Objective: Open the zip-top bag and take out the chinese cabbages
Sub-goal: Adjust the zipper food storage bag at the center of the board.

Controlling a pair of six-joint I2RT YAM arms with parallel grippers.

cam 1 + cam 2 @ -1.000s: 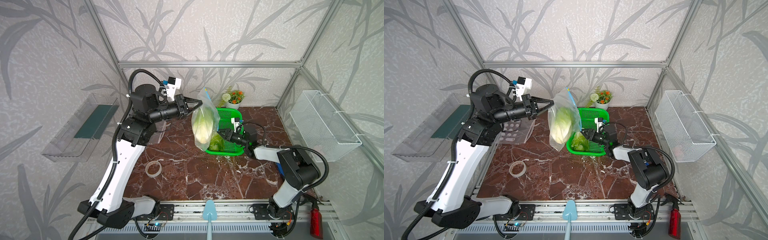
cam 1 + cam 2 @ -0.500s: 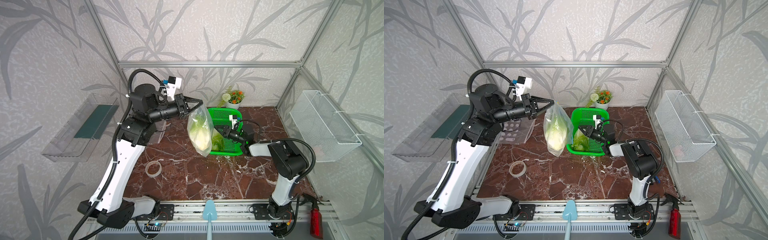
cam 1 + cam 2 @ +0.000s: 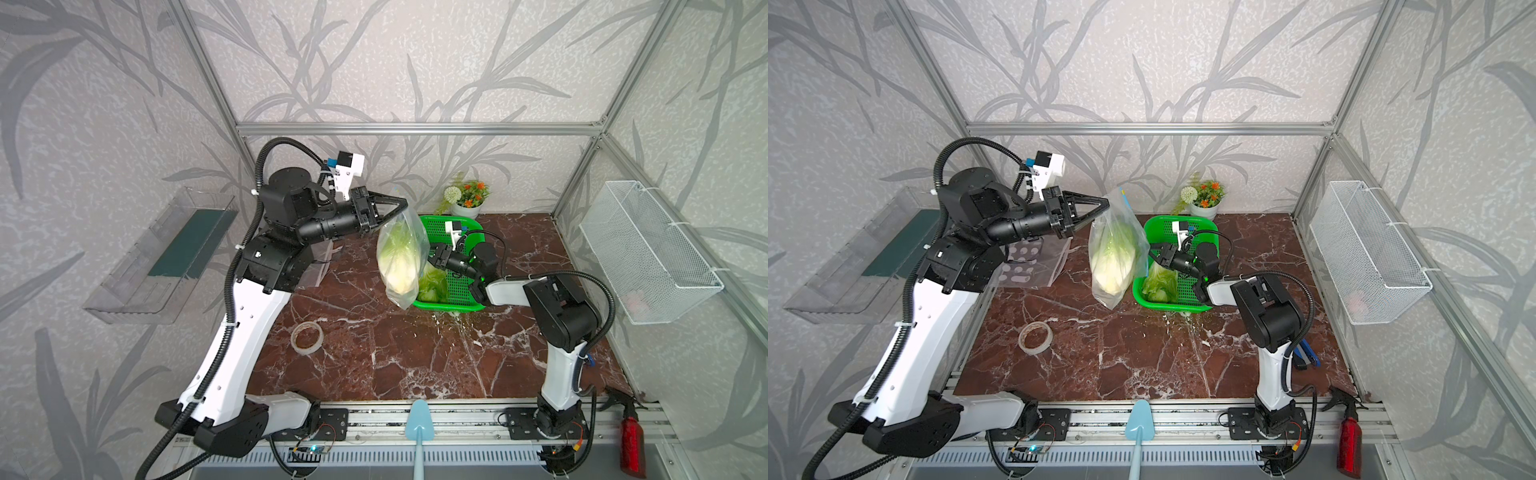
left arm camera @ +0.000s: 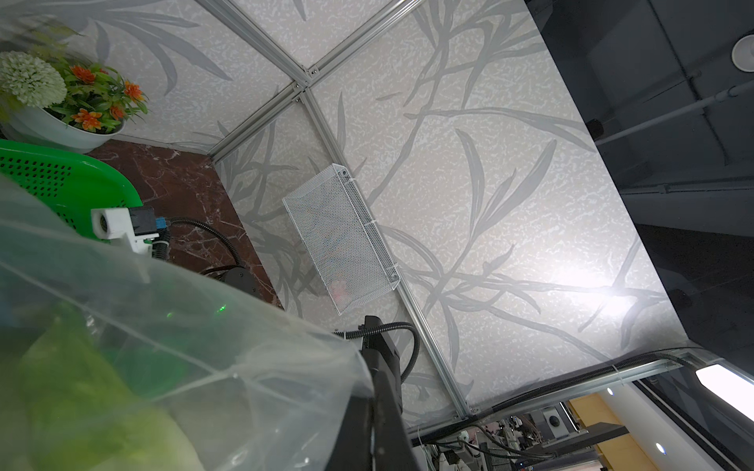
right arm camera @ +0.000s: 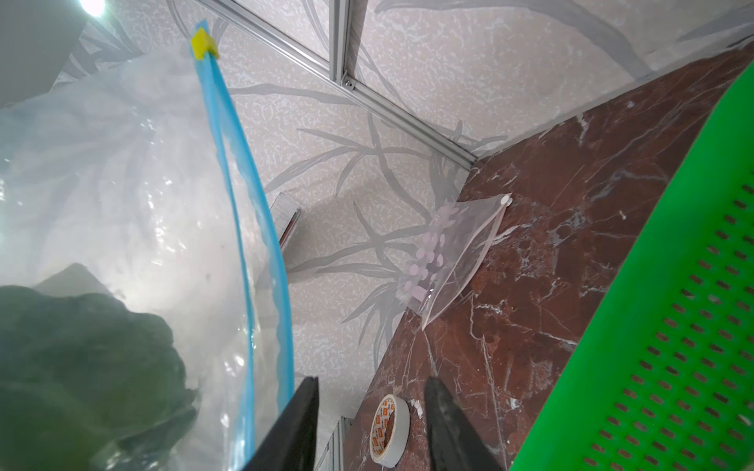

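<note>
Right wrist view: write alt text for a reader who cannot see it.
A clear zip-top bag with a blue zip strip and yellow slider fills much of the view, a dark chinese cabbage showing through it. The right gripper stands open beside the strip, holding nothing. A tape roll lies on the marble table, a green basket alongside.

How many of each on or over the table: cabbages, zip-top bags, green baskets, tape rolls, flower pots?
chinese cabbages: 2 (one in the lifted bag, one in the basket)
zip-top bags: 2
green basket: 1
tape roll: 1
flower pot: 1
Total: 7
</note>
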